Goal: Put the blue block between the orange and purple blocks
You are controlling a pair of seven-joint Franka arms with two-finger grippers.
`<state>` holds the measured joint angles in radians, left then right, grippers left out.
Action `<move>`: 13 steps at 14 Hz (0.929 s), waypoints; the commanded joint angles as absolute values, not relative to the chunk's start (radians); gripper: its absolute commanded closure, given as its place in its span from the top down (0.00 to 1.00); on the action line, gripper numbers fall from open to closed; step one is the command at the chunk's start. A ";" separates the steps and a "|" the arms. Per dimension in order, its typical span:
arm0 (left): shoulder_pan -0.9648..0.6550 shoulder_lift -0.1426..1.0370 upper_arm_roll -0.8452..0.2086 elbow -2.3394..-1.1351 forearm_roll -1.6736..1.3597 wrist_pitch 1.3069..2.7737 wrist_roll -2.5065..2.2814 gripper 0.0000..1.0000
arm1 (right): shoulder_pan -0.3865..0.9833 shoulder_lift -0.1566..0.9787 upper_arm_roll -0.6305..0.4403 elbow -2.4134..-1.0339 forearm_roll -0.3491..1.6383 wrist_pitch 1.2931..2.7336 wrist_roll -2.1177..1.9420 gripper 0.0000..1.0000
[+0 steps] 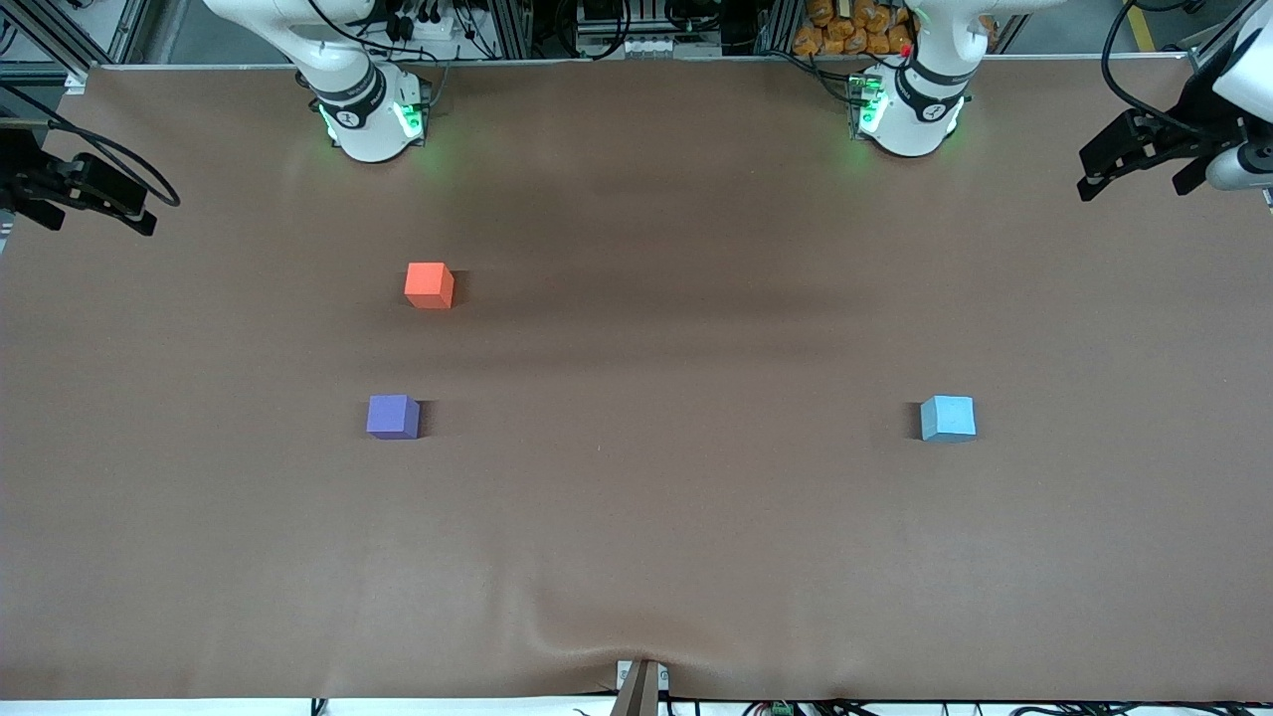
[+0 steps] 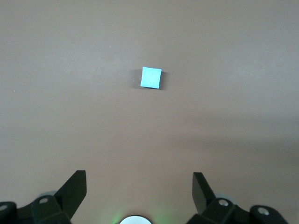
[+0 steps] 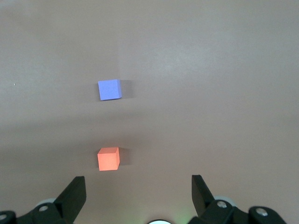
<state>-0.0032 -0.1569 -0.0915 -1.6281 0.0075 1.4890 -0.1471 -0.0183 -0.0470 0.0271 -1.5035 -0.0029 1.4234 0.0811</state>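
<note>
Brown matting covers the bench, with both arm bases along its 12 o'clock edge. Both arms wait, raised high. The left gripper hangs with fingers spread wide over the bench's left-arm end; the right gripper hangs equally spread over the right-arm end. The blue block sits alone at 3 o'clock. Well apart from it, the orange block lies at 10 o'clock, the purple block at 9 o'clock, nearer the front camera.
</note>
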 commanded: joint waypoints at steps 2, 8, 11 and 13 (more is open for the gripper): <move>-0.008 -0.146 -0.089 -1.602 0.051 1.485 -0.138 1.00 | -0.046 -0.043 0.040 -1.488 0.015 1.410 0.064 1.00; -0.003 -0.146 -0.089 -1.603 0.038 1.482 -0.130 1.00 | -0.048 -0.043 0.040 -1.488 0.017 1.410 0.064 1.00; -0.003 -0.144 -0.087 -1.608 0.034 1.482 -0.130 1.00 | -0.048 -0.043 0.040 -1.488 0.017 1.410 0.064 1.00; -0.003 -0.143 -0.089 -1.608 0.032 1.482 -0.130 1.00 | -0.048 -0.043 0.040 -1.488 0.017 1.410 0.064 1.00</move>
